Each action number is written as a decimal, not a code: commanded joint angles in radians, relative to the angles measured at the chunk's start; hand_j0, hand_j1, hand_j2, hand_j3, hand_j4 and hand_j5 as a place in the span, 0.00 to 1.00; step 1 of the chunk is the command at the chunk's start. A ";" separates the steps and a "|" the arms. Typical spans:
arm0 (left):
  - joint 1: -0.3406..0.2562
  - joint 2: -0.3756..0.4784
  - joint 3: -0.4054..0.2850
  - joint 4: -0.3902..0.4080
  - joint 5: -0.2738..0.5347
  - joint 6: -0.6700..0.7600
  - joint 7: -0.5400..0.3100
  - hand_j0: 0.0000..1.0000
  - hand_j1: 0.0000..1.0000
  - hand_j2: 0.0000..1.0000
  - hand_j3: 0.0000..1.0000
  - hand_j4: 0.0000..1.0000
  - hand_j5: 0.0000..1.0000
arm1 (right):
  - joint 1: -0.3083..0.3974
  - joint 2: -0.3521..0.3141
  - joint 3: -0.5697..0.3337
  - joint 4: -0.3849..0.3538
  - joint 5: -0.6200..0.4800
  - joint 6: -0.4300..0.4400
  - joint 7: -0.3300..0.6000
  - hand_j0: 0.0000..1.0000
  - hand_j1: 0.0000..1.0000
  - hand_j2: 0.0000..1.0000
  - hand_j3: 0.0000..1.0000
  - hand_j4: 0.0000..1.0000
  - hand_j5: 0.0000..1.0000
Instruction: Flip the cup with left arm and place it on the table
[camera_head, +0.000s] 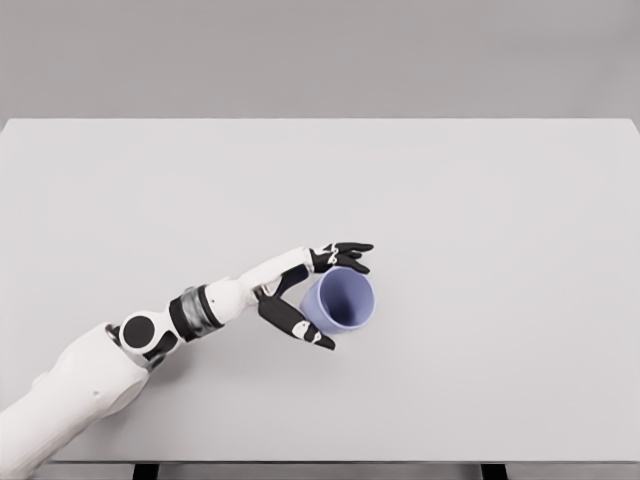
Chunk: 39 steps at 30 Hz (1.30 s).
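The blue cup (340, 300) sits a little below and right of the middle of the desk (480, 200), at about 3 o'clock from my left hand (305, 292). Its open mouth faces up toward my head camera, so I look straight into the hollow; the rim shows as a full ring and the body tapers away underneath. Whether its base rests flat on the desk or is held just clear of it, I cannot tell from this angle.

My left hand wraps the cup from its 9 o'clock side. The upper fingers (345, 252) reach past the rim at about 12 o'clock, dark tips pointing toward 3 o'clock and lying against the outer wall. The thumb (300, 328) runs beneath the cup toward 5 o'clock, touching the wall on the near side. So the cup is pinched between fingers above and thumb below, the palm close to its left side.

My forearm comes in from the lower left corner, rising toward 2 o'clock, with the black-and-grey wrist band (195, 312) well short of the cup and the wrist nearly straight in line with the forearm.
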 joint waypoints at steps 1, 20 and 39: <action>0.000 0.001 0.002 0.002 -0.007 -0.003 -0.001 1.00 1.00 1.00 1.00 1.00 1.00 | 0.000 0.000 0.000 0.000 0.000 0.000 0.000 1.00 1.00 1.00 1.00 1.00 1.00; -0.005 0.011 0.005 0.002 -0.011 -0.003 -0.001 1.00 1.00 1.00 1.00 1.00 1.00 | 0.000 0.000 0.000 0.000 0.000 0.000 0.000 1.00 1.00 1.00 1.00 1.00 1.00; -0.009 0.011 0.008 -0.035 0.009 -0.003 0.002 1.00 1.00 1.00 1.00 1.00 1.00 | 0.000 0.000 0.000 0.000 0.000 0.000 0.000 1.00 1.00 1.00 1.00 1.00 1.00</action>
